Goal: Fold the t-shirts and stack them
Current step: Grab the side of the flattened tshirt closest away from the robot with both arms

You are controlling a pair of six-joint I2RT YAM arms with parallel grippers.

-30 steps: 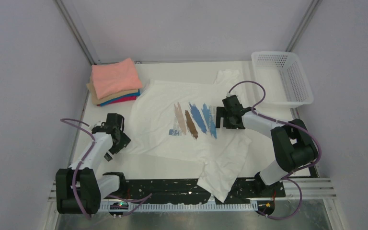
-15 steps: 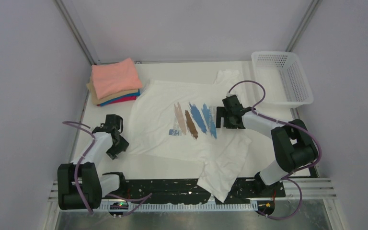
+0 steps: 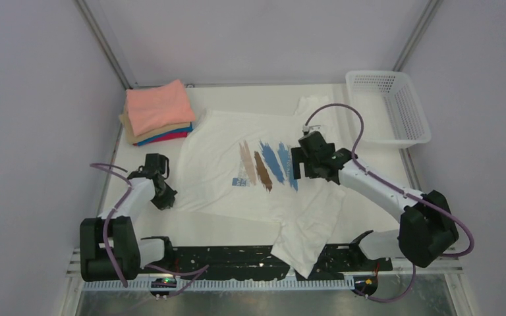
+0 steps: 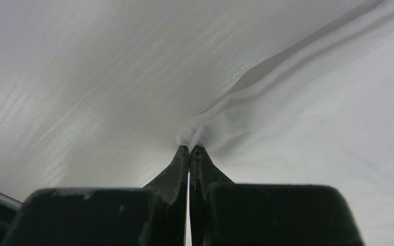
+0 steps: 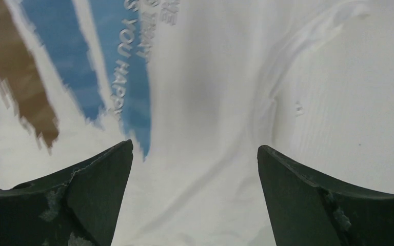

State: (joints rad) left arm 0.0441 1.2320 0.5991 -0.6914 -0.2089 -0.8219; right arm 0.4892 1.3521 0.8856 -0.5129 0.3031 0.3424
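We found white tee [image 3: 237,148] spread on counter [image 3: 211,227], unfolded, edge pinched in left hand [image 4: 190,148]; right hand [image 5: 195,148] gaped wide above print [image 3: 270,164]. At far left sat folded stack [image 3: 158,112]. We judged: those done, this fold and stacking outstanding.

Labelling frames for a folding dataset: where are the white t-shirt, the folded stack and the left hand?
white t-shirt [image 3: 224,141]: top external view, bare cloth left of the print.
folded stack [image 3: 158,105]: top external view, salmon-pink top tee.
left hand [image 4: 190,148]: left wrist view, between fingertips shut on the shirt's edge.
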